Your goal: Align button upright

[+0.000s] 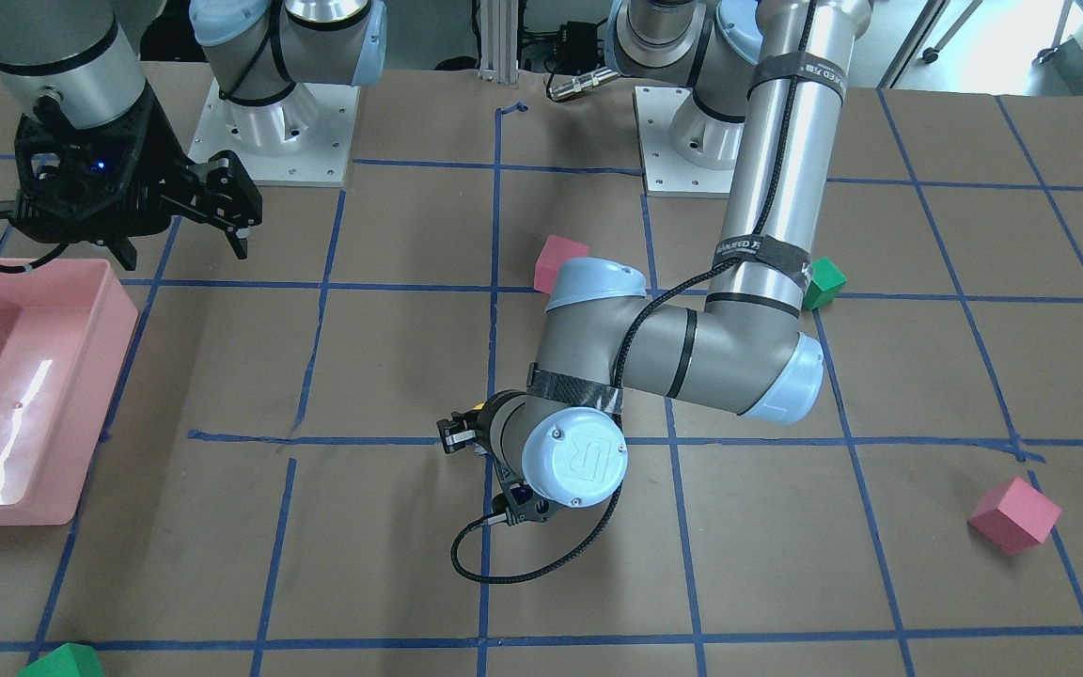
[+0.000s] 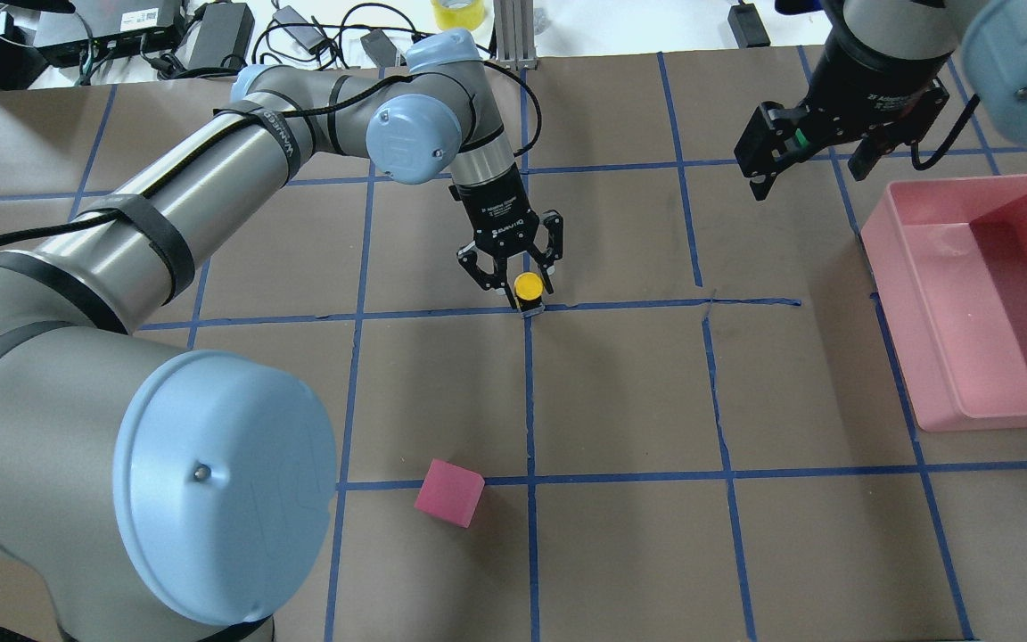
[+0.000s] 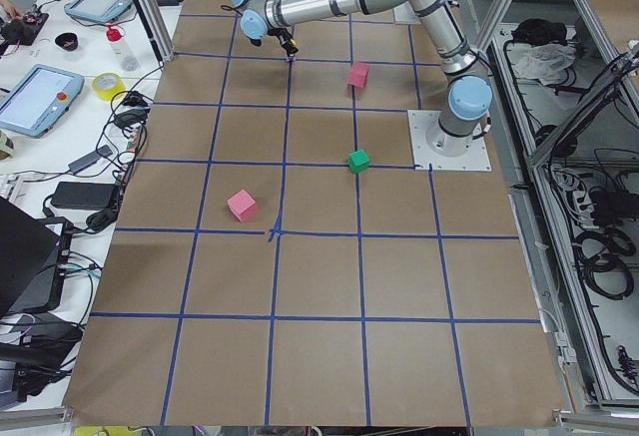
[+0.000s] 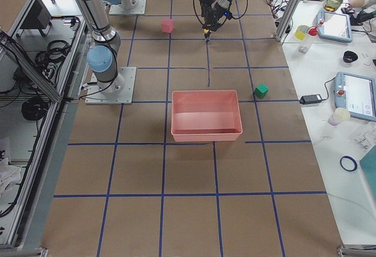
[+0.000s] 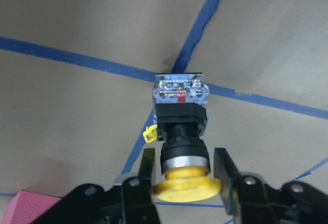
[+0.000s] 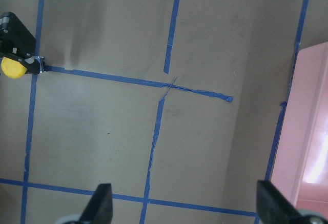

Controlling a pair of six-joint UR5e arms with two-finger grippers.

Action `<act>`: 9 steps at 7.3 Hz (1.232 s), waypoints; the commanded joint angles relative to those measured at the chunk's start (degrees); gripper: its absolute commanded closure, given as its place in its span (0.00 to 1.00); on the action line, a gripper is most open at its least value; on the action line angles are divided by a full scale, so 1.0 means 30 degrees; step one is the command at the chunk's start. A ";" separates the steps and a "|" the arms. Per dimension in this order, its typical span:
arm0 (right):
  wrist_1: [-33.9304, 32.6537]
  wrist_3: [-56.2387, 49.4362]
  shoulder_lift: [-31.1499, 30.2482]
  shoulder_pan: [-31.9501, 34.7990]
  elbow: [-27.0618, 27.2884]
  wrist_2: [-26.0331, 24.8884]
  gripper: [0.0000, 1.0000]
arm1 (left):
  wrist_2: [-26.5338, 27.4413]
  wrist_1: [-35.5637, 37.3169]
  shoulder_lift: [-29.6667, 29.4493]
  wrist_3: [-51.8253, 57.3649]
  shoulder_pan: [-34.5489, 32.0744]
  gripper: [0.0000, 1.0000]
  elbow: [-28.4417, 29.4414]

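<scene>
The button (image 5: 180, 119) stands on its grey-white base on a blue tape crossing, with its round yellow cap up towards the wrist camera. In the overhead view its cap (image 2: 528, 286) sits between the fingers of my left gripper (image 2: 524, 290). The left gripper (image 5: 185, 168) points down and is opening around the button, with one finger on each side just under the cap. In the front view the wrist hides most of it. My right gripper (image 2: 812, 169) hangs open and empty, well to the right near the bin. The button also shows in the right wrist view (image 6: 13, 66).
A pink bin (image 2: 977, 294) stands at the right edge. A pink cube (image 2: 449, 492) lies nearer the robot's base. Another pink cube (image 1: 1014, 513) and two green cubes (image 1: 824, 282) (image 1: 62, 661) lie further off. Blue tape lines grid the brown table.
</scene>
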 commanded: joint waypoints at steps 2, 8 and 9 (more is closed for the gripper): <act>-0.0029 -0.0003 -0.0012 0.0016 0.0000 0.0000 0.00 | 0.1914 -0.0342 0.2298 0.1088 0.0229 0.06 -0.0201; 0.0000 -0.0003 -0.0012 -0.0013 0.0000 0.0000 0.00 | 0.6755 -0.1872 1.1292 0.8646 0.2131 0.09 -0.2456; 0.0000 -0.0003 -0.0012 0.0016 0.0000 0.0000 0.00 | 0.7286 -0.0882 1.1738 0.8799 0.2541 0.09 -0.2835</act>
